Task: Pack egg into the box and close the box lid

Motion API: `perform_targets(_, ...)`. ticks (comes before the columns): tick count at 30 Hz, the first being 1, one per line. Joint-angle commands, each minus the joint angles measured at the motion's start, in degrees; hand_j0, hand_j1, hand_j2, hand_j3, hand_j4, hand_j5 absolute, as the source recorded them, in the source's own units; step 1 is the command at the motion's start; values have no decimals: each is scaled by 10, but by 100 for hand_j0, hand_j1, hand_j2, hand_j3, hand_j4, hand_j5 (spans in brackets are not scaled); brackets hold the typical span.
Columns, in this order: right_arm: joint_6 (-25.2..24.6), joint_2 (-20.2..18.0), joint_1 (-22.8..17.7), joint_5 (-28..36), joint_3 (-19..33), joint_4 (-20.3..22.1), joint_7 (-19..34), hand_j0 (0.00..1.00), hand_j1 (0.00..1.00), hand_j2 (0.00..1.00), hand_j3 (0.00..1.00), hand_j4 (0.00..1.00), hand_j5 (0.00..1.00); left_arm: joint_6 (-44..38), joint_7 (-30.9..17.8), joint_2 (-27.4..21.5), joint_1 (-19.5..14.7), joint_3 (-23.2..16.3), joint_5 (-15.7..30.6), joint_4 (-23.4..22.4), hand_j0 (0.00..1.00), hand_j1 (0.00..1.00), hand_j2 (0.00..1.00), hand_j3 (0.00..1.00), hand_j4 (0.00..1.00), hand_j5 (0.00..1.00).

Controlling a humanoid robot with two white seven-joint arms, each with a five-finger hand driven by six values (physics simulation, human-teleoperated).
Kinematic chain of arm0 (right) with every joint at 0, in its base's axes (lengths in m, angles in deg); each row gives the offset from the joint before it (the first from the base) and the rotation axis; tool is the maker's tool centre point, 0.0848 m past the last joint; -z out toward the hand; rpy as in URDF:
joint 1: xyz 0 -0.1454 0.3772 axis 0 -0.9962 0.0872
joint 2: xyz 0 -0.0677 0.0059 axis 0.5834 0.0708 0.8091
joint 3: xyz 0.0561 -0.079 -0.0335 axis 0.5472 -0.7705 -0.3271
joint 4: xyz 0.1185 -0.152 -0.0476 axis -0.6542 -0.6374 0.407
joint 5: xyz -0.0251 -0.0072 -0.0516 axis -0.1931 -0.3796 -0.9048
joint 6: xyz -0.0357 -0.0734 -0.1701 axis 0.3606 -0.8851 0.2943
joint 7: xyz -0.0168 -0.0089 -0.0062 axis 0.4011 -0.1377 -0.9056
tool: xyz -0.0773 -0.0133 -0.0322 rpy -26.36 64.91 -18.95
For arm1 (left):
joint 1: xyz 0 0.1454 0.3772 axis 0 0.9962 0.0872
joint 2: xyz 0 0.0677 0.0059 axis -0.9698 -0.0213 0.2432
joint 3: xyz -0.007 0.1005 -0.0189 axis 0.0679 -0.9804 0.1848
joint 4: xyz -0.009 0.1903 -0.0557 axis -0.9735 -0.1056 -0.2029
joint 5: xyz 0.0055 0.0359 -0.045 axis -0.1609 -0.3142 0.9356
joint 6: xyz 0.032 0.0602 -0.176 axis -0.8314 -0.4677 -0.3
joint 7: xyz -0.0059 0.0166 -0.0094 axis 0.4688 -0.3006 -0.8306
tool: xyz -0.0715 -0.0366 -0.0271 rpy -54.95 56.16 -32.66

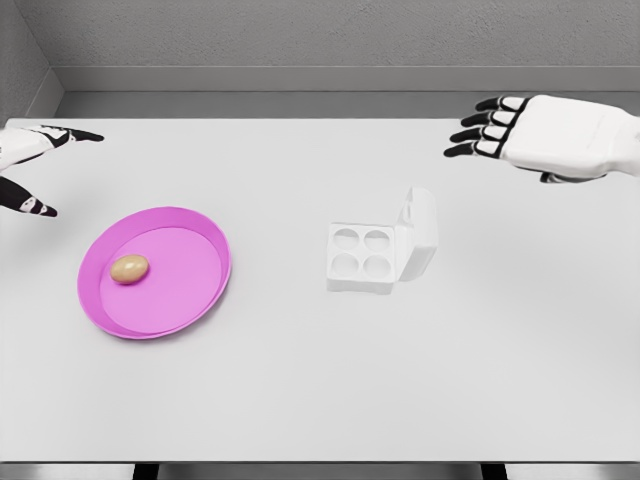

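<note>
At far left the left robot hand (35, 165) hovers empty, fingers spread. The egg (130, 268) lies in the pink plate (205, 295), left of centre; the box (362, 256) waits, lid (420, 222) up. Upper right, the right robot hand (490, 128) is open. Nothing packed; grasping the egg likely comes next.

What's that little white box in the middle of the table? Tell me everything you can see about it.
The egg box is a small white carton that looks like matte plastic or foam. Its base has four round cups in a two-by-two grid, all empty. The lid is hinged along the right side and stands open, tilted upward. It sits flat on the white table, right of the pink plate that holds the egg. Nothing touches it but the table; neither robot hand is near.
</note>
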Motion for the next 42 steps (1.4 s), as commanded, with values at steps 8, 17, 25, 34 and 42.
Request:
perform_targets(8, -2, -4, -28, 1, 2, -2, 0, 100, 100, 100, 100, 100, 100, -2, 4, -36, -4, -86, 7, 30, 100, 100, 100, 100, 100, 100)
perform_targets(17, -2, -37, -116, 2, 44, -19, 0, 100, 100, 100, 100, 100, 100, -2, 6, -49, 2, -132, 10, 104, 100, 100, 100, 100, 100, 100)
perform_targets(25, -2, -36, -123, 4, 41, -30, 0, 100, 100, 100, 100, 100, 100, -2, 4, -51, 26, -136, 9, 139, 100, 100, 100, 100, 100, 100)
perform_targets(34, -2, -36, -122, -1, 40, -37, 0, 100, 100, 100, 100, 100, 100, -2, -1, -44, 35, -163, 3, 138, 100, 100, 100, 100, 100, 100)
perform_targets(42, -2, -35, -122, -1, 40, -37, 0, 100, 100, 100, 100, 100, 100, -2, -3, -44, 35, -168, 3, 139, 98, 98, 98, 98, 98, 98)
